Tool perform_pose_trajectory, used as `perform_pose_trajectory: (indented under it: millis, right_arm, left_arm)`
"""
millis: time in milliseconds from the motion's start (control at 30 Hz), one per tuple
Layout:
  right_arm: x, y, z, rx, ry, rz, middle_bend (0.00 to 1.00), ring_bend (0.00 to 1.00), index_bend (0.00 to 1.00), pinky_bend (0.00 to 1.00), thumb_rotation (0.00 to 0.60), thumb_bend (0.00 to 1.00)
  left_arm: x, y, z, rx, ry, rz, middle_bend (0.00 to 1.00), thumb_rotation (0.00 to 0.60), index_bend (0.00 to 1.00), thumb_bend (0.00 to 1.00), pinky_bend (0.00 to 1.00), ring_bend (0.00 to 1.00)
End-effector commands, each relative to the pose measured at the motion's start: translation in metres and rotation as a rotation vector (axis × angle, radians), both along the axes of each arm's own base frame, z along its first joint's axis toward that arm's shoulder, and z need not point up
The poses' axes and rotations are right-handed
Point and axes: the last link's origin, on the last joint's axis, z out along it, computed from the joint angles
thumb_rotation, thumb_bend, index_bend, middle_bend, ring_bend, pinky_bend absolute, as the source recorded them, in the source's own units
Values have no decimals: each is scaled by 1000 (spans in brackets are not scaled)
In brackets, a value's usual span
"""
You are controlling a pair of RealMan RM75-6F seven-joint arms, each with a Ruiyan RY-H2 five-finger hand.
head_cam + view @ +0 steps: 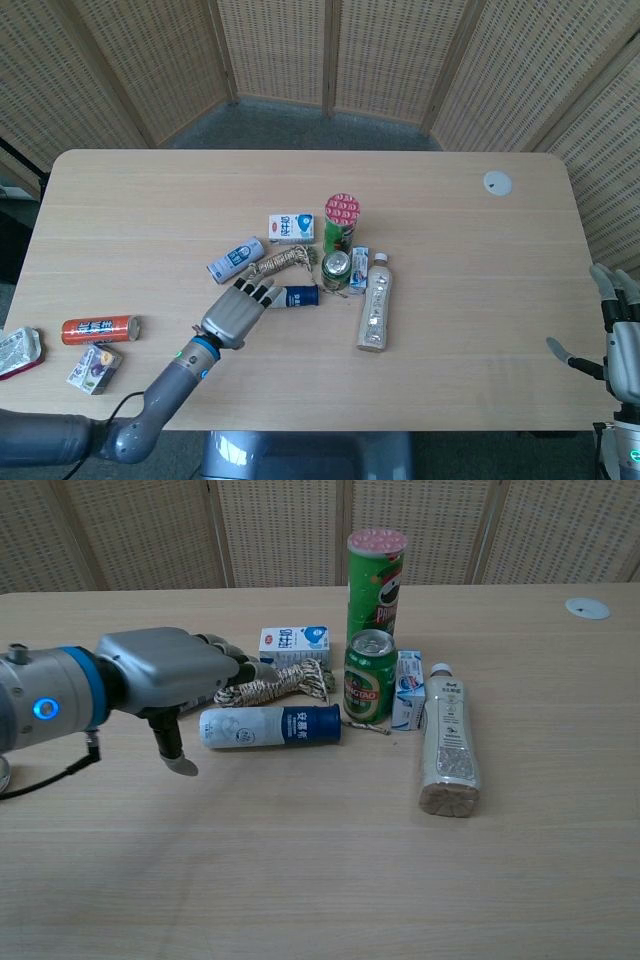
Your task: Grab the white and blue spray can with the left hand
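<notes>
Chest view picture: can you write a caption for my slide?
Left hand is open beside the lying white and blue spray can.
</notes>
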Motion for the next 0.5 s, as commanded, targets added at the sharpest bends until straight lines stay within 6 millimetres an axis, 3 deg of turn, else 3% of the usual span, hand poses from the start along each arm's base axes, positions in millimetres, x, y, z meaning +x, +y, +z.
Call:
perform_pose_trajectory:
  millis: [33,500]
  right_arm:
    - [-2,-1,0,6,-5,-4,0,0,0,0,578,0]
    - [-1,-1,-4,48,-18,2,0,0,0,0,577,0]
  left_arm:
    - [14,14,-24,36,26,13,0,600,1,0,0,0]
    - [16,27,-67,83,59,57,0,600,37,0,0,0]
